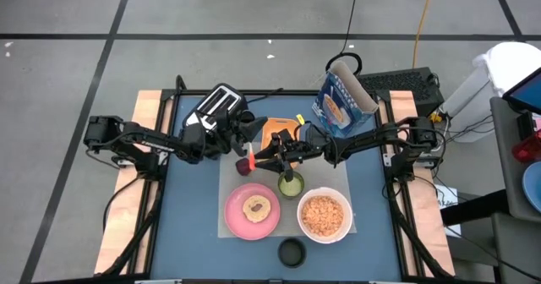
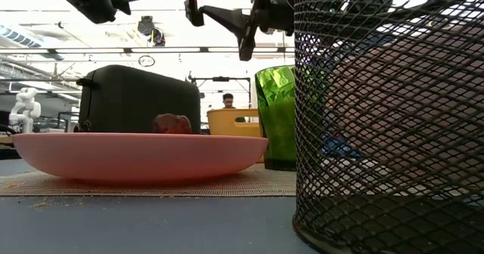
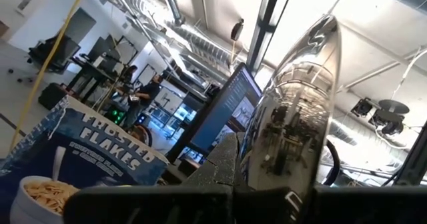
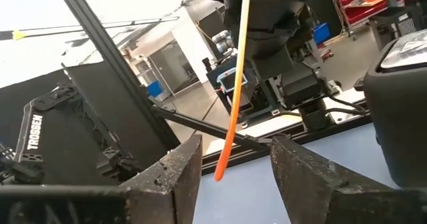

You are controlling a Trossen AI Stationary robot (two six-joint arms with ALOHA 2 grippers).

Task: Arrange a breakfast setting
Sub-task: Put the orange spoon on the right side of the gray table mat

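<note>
High view: left gripper (image 1: 245, 139) fingers pinched together beside the toaster (image 1: 218, 103); right gripper (image 1: 269, 156) fingers apart, empty, either side of the hanging spoon's handle. Centre on its handle before closing.

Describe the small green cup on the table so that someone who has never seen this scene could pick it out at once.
Start at the pale mat in the middle of the blue table. Along its near edge sit a pink plate and a white bowl of cereal. The green cup stands just behind the gap between them: the only green, faceted, see-through thing there.
</note>
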